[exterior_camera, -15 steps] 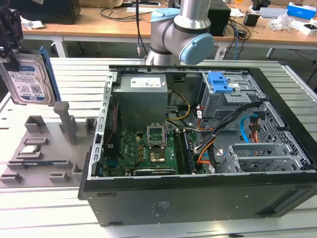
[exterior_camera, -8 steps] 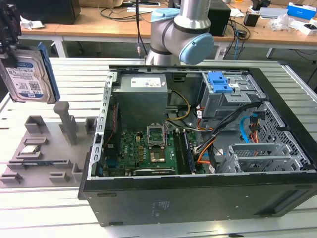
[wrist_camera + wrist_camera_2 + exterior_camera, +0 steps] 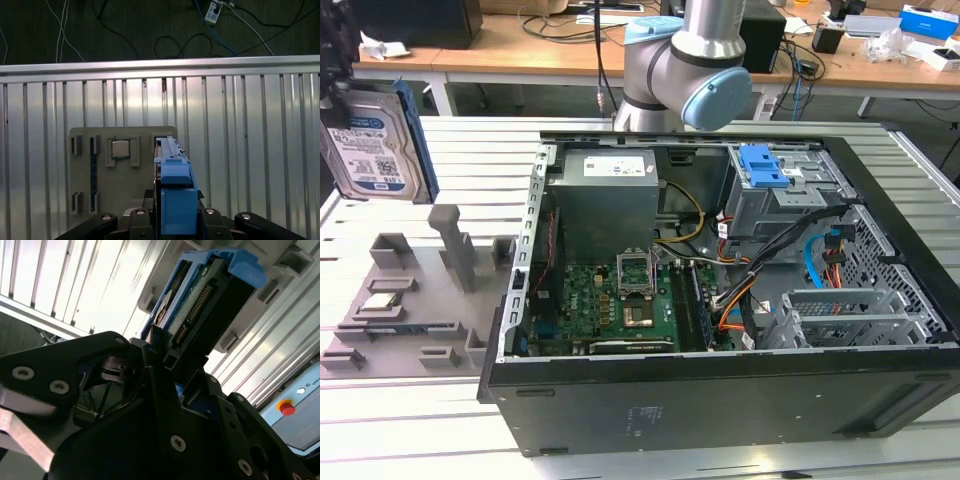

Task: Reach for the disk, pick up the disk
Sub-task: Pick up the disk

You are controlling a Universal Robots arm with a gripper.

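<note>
At the upper left of the exterior view the disk (image 3: 370,140) hangs on edge above the table (image 3: 470,150). Its label faces the camera and its long axis is close to upright, leaning a little. A blue rail runs down the edge nearer the case. In the second wrist view the gripper (image 3: 172,360) is clamped on the disk (image 3: 200,305), black fingers (image 3: 152,347) pressed to its sides. In the first wrist view the disk's (image 3: 175,195) narrow blue edge points down toward the grey tray (image 3: 85,170), with bare ribbed table on both sides of the tray. At lower left of the exterior view the tray (image 3: 410,300) lies just beside the open case (image 3: 720,400). The arm (image 3: 690,60) rises behind the case at top centre.
</note>
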